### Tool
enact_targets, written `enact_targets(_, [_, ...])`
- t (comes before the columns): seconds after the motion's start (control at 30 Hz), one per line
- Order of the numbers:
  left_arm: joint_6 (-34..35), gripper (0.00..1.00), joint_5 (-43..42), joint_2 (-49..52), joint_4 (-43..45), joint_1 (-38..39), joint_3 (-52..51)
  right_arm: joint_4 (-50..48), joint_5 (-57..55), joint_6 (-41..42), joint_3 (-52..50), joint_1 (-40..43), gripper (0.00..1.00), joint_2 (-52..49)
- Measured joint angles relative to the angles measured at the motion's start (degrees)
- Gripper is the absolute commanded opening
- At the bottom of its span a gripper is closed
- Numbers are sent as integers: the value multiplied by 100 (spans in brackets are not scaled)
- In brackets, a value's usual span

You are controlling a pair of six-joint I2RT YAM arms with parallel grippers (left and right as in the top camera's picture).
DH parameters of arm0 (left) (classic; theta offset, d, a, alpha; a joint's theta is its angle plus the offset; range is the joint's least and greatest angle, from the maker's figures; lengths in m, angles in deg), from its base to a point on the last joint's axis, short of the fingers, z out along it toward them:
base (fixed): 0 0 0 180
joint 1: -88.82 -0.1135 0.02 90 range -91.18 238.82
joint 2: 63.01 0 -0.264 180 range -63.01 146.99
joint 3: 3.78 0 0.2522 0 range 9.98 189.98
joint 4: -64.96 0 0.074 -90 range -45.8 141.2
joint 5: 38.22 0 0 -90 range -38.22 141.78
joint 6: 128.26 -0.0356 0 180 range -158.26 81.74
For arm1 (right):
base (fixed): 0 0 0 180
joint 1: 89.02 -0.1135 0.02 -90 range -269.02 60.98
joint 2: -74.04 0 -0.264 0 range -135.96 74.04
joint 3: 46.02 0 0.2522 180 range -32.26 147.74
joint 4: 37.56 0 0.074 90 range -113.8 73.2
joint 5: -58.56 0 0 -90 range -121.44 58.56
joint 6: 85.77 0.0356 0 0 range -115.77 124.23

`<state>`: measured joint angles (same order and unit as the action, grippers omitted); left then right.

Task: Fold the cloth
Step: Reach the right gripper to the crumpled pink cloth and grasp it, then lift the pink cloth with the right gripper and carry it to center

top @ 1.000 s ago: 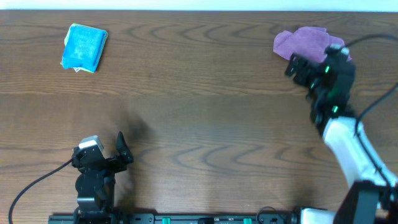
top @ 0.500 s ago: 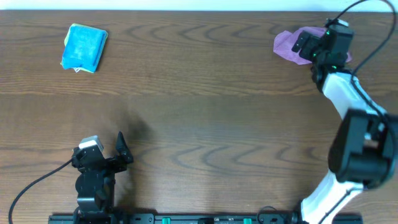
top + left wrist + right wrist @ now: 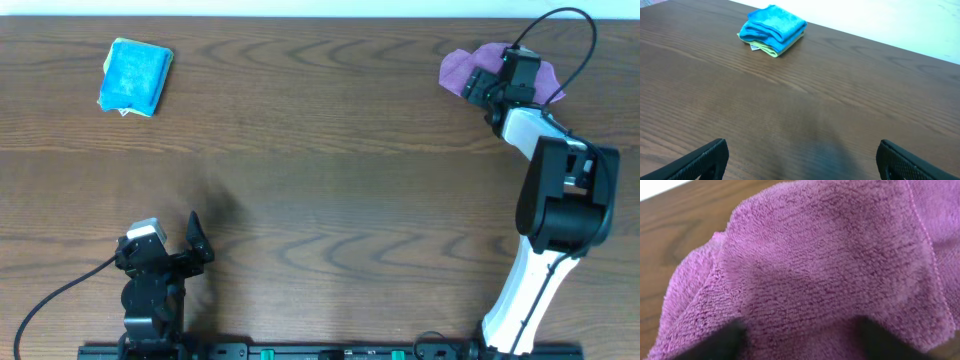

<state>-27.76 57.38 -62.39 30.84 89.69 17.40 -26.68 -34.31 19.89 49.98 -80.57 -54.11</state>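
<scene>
Closest to me, the left gripper (image 3: 800,159) is held well above the table (image 3: 320,150), nearer the front than the blue folded cloth (image 3: 135,75) and a little to the right of it. Its jaws are spread wide; nothing is between them but bare wood.

Further back and far to the right of the blue folded cloth, the right arm (image 3: 555,200) reaches toward the rear of the table. The right gripper (image 3: 802,339) is down on the cloth (image 3: 460,68). Its two dark fingertips (image 3: 727,341) stand partway apart with their tips against the pile and a bulge of terry between them. They are not pinched together, and I cannot tell whether any fabric is actually caught.

The cloth lies at the back, about as far back as the blue folded cloth but well apart from it, on the opposite side. It is a rumpled lilac heap, not flat. Its long axis runs left to right, and the narrower lobe points back toward the blue folded cloth. In the right wrist view a stitched hem (image 3: 922,245) runs down its right side.

I count one lilac cloth, one blue folded cloth with a sliver of yellow under it, two arms and two grippers.
</scene>
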Motion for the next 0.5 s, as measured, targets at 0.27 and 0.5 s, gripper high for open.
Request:
enact_targets(0.27, [0,95,0,0,0,0,0,568,22,4,66,-15,1,-7])
enact_targets(0.5, [0,95,0,0,2,0,0,981,610,-33,131,-328,1,142])
